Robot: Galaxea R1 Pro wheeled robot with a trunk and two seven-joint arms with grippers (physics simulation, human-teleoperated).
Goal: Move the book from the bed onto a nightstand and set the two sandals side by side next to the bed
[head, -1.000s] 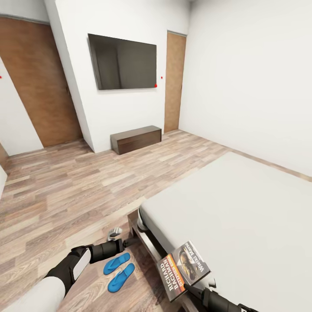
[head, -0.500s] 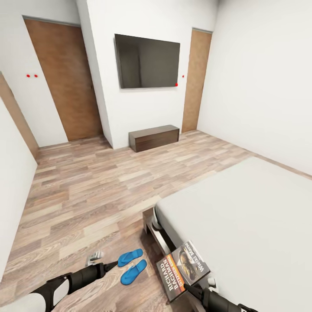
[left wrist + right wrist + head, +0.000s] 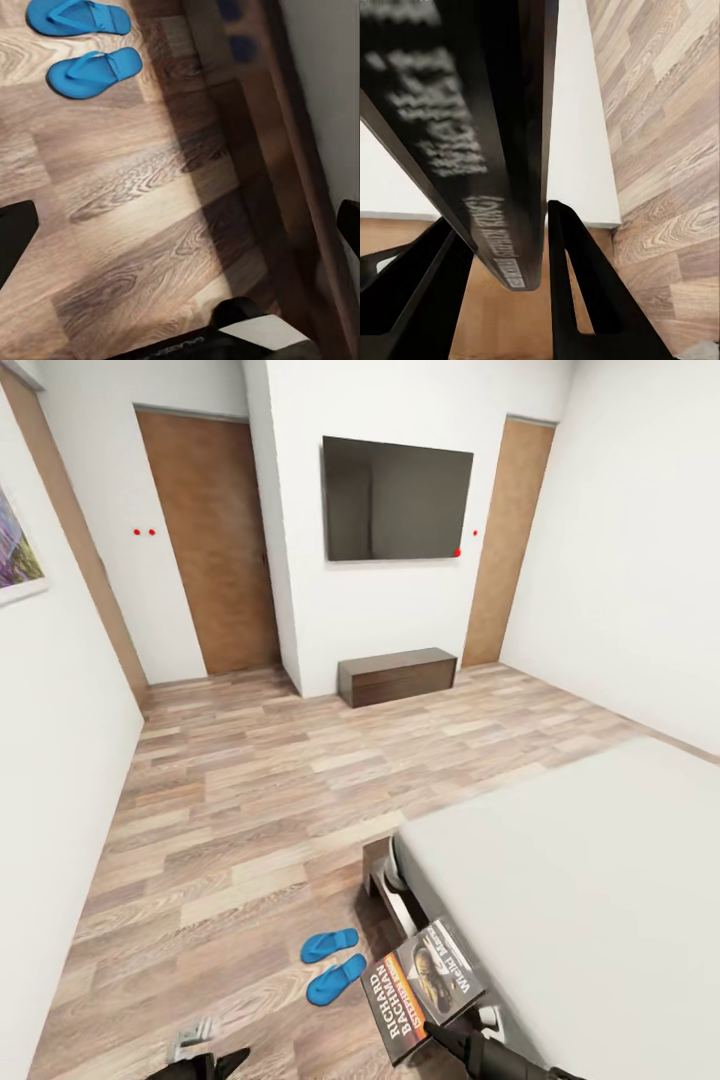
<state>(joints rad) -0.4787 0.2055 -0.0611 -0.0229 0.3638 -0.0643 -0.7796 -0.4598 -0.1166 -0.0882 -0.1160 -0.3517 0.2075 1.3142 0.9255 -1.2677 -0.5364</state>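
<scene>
The book (image 3: 425, 985), a dark paperback with "RICHARD BACHMAN" lettering, hangs over the near corner of the bed (image 3: 600, 860), with my right gripper (image 3: 445, 1035) shut on its lower edge. In the right wrist view its dark spine (image 3: 487, 135) sits pinched between the fingers (image 3: 577, 285). Two blue sandals (image 3: 330, 943) (image 3: 337, 978) lie side by side on the wood floor beside the bed's dark base. The left wrist view shows them too (image 3: 79, 16) (image 3: 94, 71), ahead of my open left gripper (image 3: 180, 225), which is low over the floor (image 3: 200, 1050). The nightstand is out of view.
A white wall (image 3: 50, 780) runs close along the left, with a picture (image 3: 15, 550) on it. Far across the plank floor are a wall TV (image 3: 398, 500), a low dark cabinet (image 3: 397, 676) and two brown doors (image 3: 210, 540) (image 3: 512, 540).
The camera has swung left, shifting the whole scene rightward. My left arm has dropped toward the view's bottom edge. The book stays held in the right gripper; the sandals have not moved.
</scene>
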